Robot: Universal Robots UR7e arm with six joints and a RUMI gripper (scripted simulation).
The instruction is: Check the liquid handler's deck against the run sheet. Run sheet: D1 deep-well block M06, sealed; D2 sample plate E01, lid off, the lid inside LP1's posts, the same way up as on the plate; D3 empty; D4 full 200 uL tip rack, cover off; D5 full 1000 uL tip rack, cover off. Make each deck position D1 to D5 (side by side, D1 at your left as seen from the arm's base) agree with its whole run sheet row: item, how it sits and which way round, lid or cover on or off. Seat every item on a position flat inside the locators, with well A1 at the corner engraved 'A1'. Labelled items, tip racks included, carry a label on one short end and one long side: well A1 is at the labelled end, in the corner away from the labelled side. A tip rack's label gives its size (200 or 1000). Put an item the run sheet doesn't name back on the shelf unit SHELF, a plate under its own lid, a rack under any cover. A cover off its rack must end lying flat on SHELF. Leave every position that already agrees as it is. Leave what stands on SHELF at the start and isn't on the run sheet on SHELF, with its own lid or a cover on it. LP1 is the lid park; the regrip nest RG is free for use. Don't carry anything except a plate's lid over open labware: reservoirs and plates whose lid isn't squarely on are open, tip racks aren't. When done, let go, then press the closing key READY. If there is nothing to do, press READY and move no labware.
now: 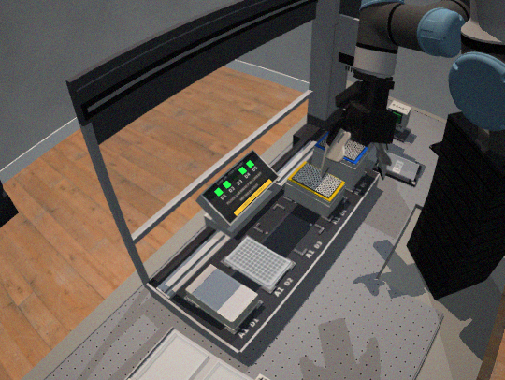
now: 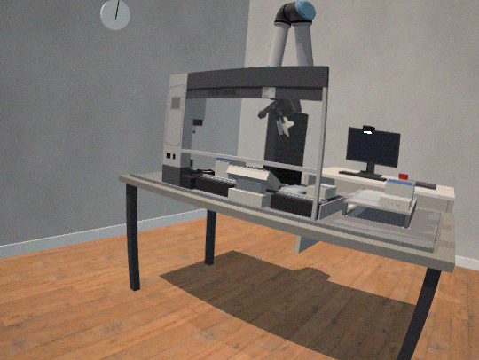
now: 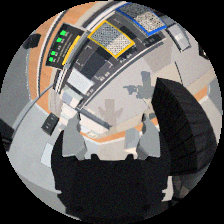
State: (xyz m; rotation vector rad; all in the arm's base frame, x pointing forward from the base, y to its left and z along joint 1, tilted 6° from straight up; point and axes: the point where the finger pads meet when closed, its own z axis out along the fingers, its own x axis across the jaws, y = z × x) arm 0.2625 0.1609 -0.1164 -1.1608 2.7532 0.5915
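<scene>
The deck runs from near left to far right. A sealed deep-well block (image 1: 223, 296) sits at D1. An open white well plate (image 1: 258, 262) sits at D2. D3 (image 1: 291, 228) is empty. A yellow-rimmed tip rack (image 1: 316, 182) stands uncovered at D4, and a blue-rimmed tip rack (image 1: 344, 151) stands uncovered at D5. My gripper (image 1: 360, 150) hangs high above the D4–D5 end, open and empty. It shows in the wrist view (image 3: 107, 142) with nothing between the fingers, and under the gantry in the exterior view (image 2: 284, 124). A flat lid (image 1: 403, 169) lies beyond D5.
A status panel (image 1: 238, 189) with green lights stands behind D2–D3. The handler's frame bar (image 1: 187, 51) spans overhead. The READY key box (image 1: 400, 112) is at the far end. A tall black block (image 1: 468, 201) stands at the right. The shelf unit (image 2: 386, 199) holds labware.
</scene>
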